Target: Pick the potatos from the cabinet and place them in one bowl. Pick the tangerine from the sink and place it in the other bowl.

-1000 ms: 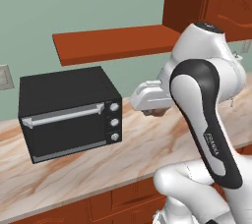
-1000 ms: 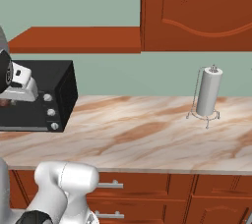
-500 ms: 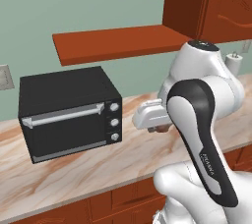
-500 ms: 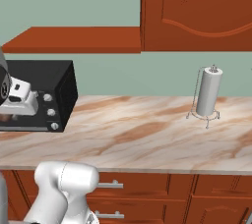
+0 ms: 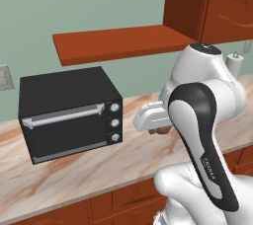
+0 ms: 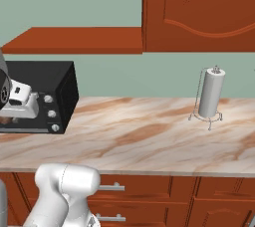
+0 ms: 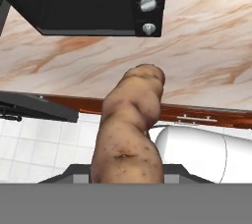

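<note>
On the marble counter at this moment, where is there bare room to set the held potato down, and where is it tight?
Free: the wide counter stretch between the toaster oven and the paper towel holder, plus the strip before the oven's door. Tight: beside the oven's knobs, where the gripper holds the potato.

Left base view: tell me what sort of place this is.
A kitchen, rendered rather than real. A black toaster oven sits on a marble-look counter, a paper-towel holder stands further along, and a reddish-brown wall cabinet with an open shelf hangs above.
</note>
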{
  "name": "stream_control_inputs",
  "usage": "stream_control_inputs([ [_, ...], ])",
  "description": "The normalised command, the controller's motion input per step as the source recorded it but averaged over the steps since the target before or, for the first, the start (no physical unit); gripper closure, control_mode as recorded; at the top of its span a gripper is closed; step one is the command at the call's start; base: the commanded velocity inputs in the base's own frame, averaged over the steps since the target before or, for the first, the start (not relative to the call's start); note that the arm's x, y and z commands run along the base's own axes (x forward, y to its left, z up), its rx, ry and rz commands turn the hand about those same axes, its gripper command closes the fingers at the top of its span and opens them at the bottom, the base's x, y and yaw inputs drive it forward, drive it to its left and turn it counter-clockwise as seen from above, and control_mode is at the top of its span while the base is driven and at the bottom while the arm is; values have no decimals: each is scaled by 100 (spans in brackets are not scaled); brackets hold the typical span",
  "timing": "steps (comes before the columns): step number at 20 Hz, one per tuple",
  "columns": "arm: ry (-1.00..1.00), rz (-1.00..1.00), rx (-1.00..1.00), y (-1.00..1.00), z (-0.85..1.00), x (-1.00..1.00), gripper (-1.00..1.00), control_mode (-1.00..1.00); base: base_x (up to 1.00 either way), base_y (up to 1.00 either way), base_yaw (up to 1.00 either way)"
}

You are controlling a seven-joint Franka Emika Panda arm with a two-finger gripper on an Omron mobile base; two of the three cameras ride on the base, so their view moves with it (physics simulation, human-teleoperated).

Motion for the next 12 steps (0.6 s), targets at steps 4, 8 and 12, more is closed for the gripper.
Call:
stream_control_inputs([
  [4,0,0,0,0,0,0,100,100,-18,4,0],
  [8,0,0,0,0,0,0,100,100,-98,54,0],
  [12,0,0,0,0,0,0,100,100,-58,28,0],
])
